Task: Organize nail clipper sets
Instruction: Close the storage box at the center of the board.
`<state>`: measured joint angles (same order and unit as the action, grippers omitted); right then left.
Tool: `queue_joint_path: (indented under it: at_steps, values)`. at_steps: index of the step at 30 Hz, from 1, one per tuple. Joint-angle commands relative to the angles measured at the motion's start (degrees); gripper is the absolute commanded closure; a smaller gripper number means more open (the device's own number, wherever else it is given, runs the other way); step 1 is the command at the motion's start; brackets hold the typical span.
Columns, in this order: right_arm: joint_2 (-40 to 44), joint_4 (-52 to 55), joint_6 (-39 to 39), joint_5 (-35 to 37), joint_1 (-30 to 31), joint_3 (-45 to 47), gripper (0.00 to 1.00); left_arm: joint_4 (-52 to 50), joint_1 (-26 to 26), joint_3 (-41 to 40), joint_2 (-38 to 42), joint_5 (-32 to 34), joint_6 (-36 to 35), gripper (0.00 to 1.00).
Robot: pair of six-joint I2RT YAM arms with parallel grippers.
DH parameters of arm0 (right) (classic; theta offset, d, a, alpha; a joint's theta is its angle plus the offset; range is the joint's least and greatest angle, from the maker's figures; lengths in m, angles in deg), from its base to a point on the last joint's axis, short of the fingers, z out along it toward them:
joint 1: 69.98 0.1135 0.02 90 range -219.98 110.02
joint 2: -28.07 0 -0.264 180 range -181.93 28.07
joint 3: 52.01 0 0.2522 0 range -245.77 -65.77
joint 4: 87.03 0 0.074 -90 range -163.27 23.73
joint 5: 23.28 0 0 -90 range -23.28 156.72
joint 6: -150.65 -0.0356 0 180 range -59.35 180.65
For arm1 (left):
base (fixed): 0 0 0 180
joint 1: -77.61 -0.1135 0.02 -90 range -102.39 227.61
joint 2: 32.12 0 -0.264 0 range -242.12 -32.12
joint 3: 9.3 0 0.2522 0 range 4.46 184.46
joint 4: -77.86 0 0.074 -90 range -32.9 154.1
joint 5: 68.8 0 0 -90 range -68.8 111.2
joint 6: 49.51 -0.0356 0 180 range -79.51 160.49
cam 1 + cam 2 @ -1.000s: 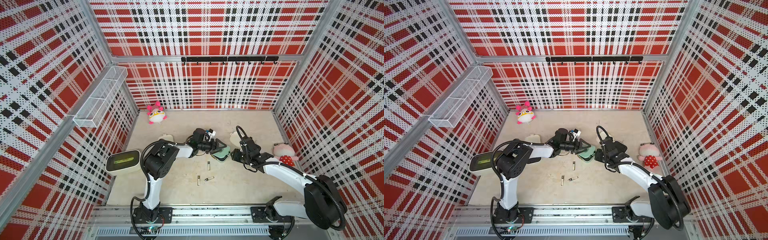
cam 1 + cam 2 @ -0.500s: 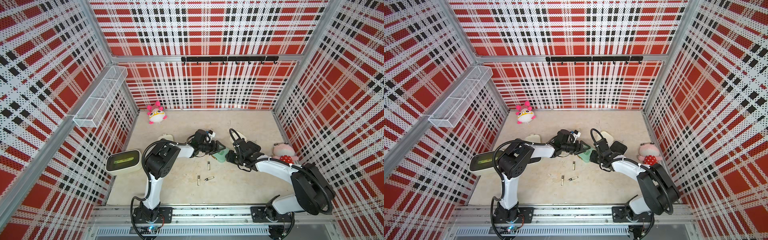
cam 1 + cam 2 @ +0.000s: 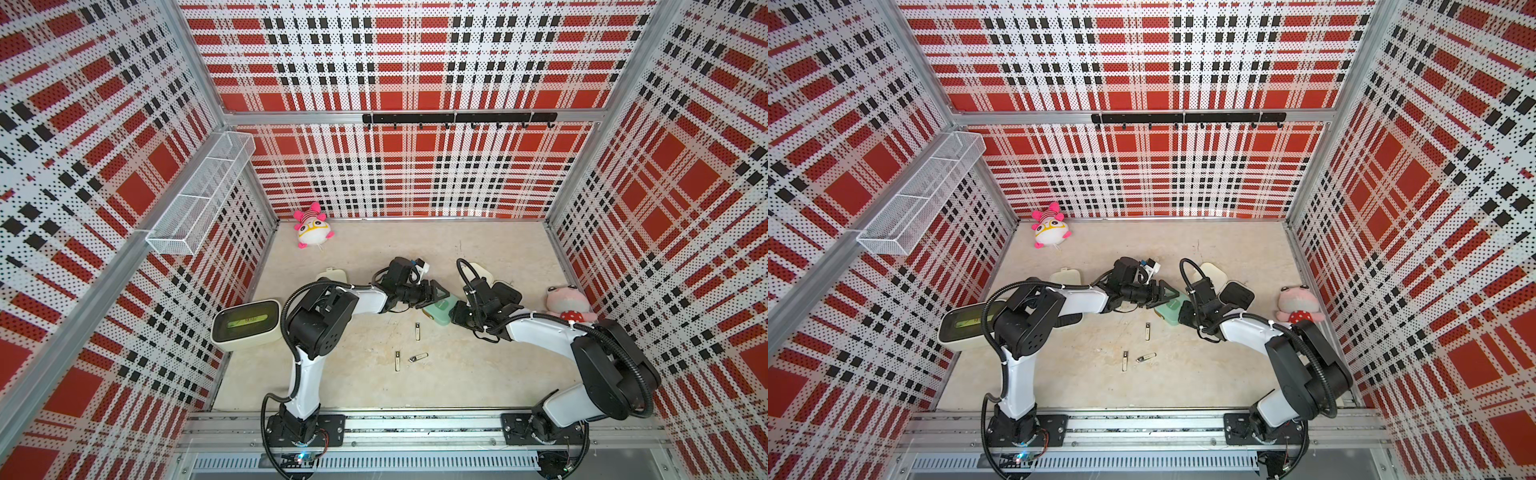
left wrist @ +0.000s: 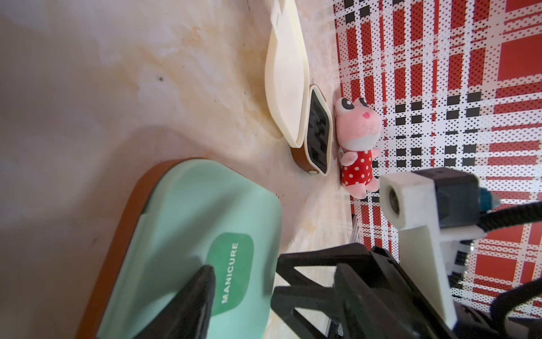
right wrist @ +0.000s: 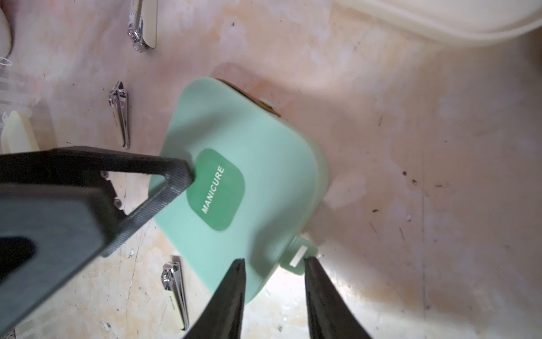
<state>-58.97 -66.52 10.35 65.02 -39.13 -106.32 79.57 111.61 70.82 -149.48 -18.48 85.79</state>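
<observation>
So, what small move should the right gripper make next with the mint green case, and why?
Probably close the right gripper on the latch tab of the mint green case. The case is shut, the tab sits at the open fingertips, and the left gripper rests a finger on its top, so it seems steadied for latching.
</observation>
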Motion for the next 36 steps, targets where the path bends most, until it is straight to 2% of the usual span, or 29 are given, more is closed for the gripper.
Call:
queue_joint_path:
  at_steps: [1, 6, 12, 22, 30, 36]
  values:
    - [-1.5, -1.4, -0.7, 0.4, 0.2, -1.4, 0.63, -6.4, -1.2, 2.4, 3.0, 0.8, -3.4, 0.30]
    - [-2.4, -2.0, -0.7, 0.6, 0.2, -1.7, 0.63, -14.0, -2.7, 5.2, 4.2, 3.8, -9.0, 0.30]
    - [-3.8, -1.8, -0.5, 0.5, 0.2, -2.7, 0.63, -21.5, -4.3, 8.9, 1.5, 8.5, -15.8, 0.30]
    - [-5.1, -2.2, -0.7, 0.6, 0.2, -2.6, 0.62, -25.0, -0.8, 15.8, -3.9, 6.7, -20.3, 0.29]
    - [-6.5, -4.0, -1.7, 0.2, 0.3, -1.8, 0.60, -25.9, 1.2, 14.2, -6.0, 6.7, -20.2, 0.32]
    - [-8.8, -9.4, -3.9, -2.5, 0.1, -0.7, 0.60, -23.2, 1.8, 10.5, -5.3, 5.2, -18.4, 0.34]
